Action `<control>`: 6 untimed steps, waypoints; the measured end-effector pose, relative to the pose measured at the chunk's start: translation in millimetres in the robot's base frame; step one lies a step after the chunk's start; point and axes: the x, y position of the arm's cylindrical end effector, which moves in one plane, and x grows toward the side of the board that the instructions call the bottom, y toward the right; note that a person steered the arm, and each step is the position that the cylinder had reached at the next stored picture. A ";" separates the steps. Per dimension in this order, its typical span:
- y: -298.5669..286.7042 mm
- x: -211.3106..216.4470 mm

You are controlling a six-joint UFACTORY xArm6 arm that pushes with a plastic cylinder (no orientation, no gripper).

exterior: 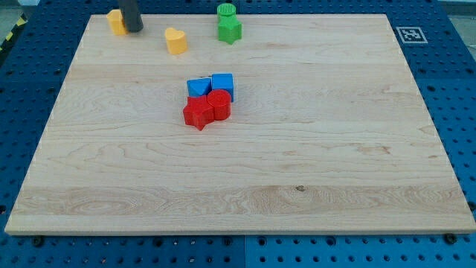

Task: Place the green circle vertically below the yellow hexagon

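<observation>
The green circle [226, 10] sits at the board's top edge, right of centre-left, touching the green star [230, 30] just below it. The yellow hexagon [115, 20] lies at the top left. My tip [133, 28] is down right beside the hexagon, against its right side. The rod rises out of the view's top. A second yellow block [176, 41], heart-like in shape, lies between the hexagon and the green pair, slightly lower.
Near the board's middle is a tight cluster: a blue block [198, 88], a blue cube [222, 85], a red star-like block [198, 114] and a red cylinder [219, 104]. The wooden board [297, 171] lies on a blue pegboard; a marker tag [410, 34] sits at top right.
</observation>
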 end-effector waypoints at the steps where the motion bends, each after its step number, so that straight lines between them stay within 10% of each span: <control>1: 0.2 0.0; 4: 25.9 85.3; 6: 145.9 106.2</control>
